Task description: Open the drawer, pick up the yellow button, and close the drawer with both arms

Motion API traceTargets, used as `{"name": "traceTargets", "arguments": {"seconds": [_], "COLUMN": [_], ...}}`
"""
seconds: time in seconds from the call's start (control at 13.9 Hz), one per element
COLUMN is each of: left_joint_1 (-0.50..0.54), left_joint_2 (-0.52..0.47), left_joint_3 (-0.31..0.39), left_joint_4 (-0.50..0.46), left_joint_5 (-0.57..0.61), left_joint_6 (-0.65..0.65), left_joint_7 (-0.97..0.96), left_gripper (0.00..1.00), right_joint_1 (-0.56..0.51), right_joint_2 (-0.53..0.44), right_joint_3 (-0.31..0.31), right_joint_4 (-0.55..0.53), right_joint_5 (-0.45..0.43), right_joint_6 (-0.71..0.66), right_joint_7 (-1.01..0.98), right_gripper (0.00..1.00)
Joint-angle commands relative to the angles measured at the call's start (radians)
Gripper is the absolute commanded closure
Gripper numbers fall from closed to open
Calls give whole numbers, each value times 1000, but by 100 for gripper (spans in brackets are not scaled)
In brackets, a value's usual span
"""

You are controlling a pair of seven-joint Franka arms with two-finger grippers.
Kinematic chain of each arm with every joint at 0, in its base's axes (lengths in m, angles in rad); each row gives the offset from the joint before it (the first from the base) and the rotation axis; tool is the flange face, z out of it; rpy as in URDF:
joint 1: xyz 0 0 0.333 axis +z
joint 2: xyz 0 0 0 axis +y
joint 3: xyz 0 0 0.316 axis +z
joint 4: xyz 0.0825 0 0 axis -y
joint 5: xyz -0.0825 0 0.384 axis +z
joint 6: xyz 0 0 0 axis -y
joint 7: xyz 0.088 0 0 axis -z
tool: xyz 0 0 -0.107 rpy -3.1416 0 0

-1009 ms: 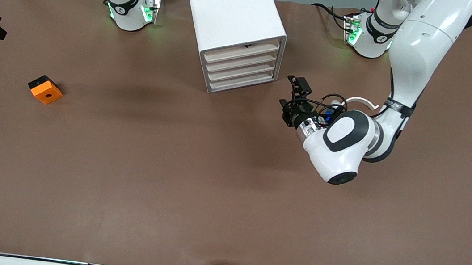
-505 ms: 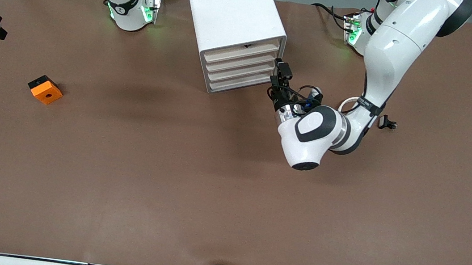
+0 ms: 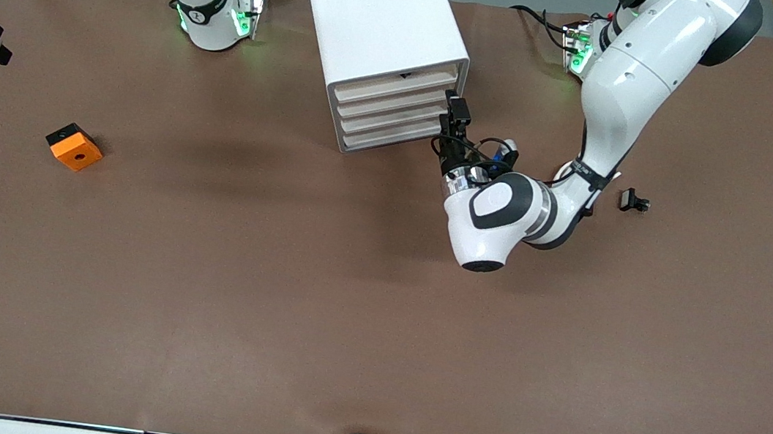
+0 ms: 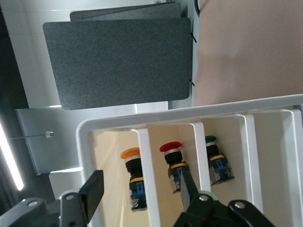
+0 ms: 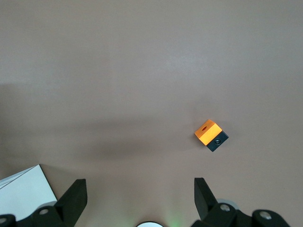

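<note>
Front view: left gripper [image 3: 456, 110], earlier over bare table, had reached cabinet [image 3: 381, 17] front corner. Four drawers, topmost drawer [image 3: 396, 88] shut. One button [image 3: 633, 201], newly uncovered, lay toward left arm's end. One orange block [image 3: 74, 148].
Left wrist view: fingers [image 4: 93, 191] apart, holding nothing; three push buttons [image 4: 173, 163].
Right wrist view: right gripper [image 5: 139, 187] waited over table, spread wide.

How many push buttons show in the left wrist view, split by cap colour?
Orange-capped push button: 1
Red-capped push button: 1
Green-capped push button: 1
Total: 3
</note>
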Motion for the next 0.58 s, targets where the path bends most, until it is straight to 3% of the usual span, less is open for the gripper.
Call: {"name": "traceTargets", "arguments": {"seconds": [0.0,0.5], "left_joint_1": [-40,-82], "left_joint_2": [16,13], "left_joint_3": [1,1], "left_joint_4": [13,-56], "left_joint_5": [-33,-43], "left_joint_6": [-21,-25], "left_joint_7": [-37,-37], "left_gripper": [32,37], "right_joint_1": [1,-3], "right_joint_2": [-23,0], "right_joint_3": [2,-1], "right_joint_4": [-16,33], "right_joint_5": [-4,-4], "right_joint_6": [5,3], "right_joint_7": [0,0], "right_gripper": [0,0]}}
